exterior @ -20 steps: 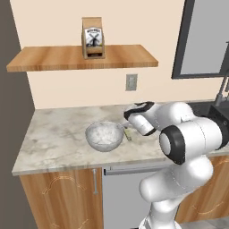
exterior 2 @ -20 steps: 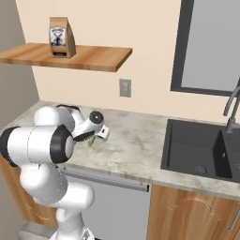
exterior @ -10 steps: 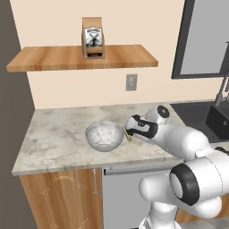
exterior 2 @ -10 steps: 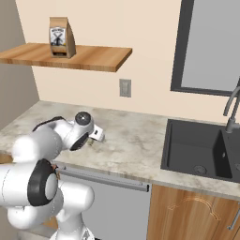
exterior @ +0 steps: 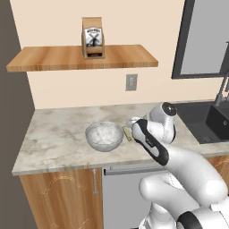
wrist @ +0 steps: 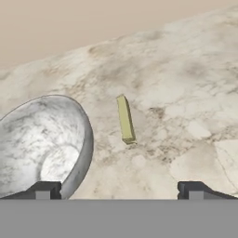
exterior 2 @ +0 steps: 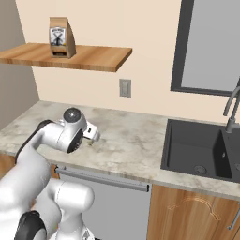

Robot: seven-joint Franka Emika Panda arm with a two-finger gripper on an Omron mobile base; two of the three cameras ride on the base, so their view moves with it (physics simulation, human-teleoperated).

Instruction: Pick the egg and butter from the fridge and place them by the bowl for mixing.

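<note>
In the hand view the bowl [wrist: 44, 144] sits at the left, tipped toward the camera so its glassy inside shows. Just beside its rim, apart from it, the butter [wrist: 125, 119] lies flat on the marbled bench [wrist: 186, 93], a thin olive-yellow stick pointing away. The claw [wrist: 118, 189] hangs over them with its two tips spread wide and nothing between them.

From the left base view the bowl [exterior: 104, 136] stands near the front middle of the bench [exterior: 53, 134], and the whole stick of butter [exterior: 127, 133] shows between the bowl and the white arm [exterior: 154, 134]. The right base view has the arm's wrist and claw in front of that spot, so I cannot make out the bowl there, only a small bit of the butter.

The bench is pale veined stone over wooden cupboards [exterior: 58, 197]. A wooden shelf [exterior: 76, 57] above carries a brown paper bag [exterior: 93, 37]; a wall socket [exterior: 131, 82] sits below it. To the right come a dark sink [exterior 2: 201, 150] with a tap [exterior 2: 232, 110], and a dark-framed window [exterior 2: 211, 47].
</note>
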